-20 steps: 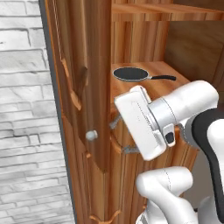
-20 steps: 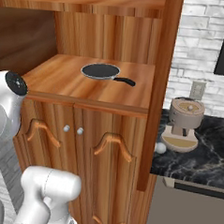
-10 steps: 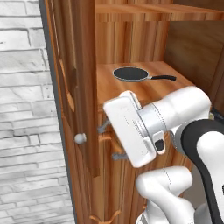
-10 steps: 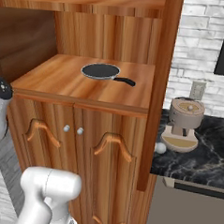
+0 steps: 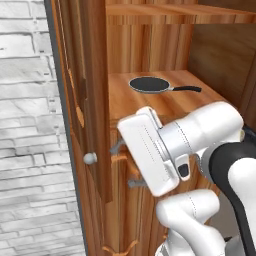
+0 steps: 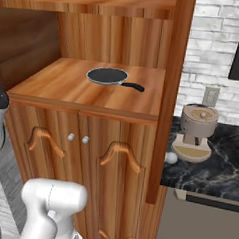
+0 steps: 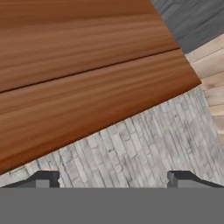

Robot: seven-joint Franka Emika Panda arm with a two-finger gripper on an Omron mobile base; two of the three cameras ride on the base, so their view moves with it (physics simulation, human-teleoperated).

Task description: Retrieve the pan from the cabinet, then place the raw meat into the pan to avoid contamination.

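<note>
The pan lies on the open shelf of the cabinet, black inside with its handle pointing right. It also sits mid-shelf in the right base view, pan. The upper door stands swung open at the left, with its round knob facing out. My gripper is below the shelf edge, just right of the door. It is open and holds nothing. In the hand view the gripper faces the door's wood with only air between the tips. The raw meat is out of view.
Two closed lower doors with small knobs sit under the shelf. A coffee machine stands on the dark counter to the right. A grey brick wall lies left of the cabinet.
The jaws are still open and stand off the door knob. The hand has drifted left and down, closer to the camera. The door has swung slightly further open.
</note>
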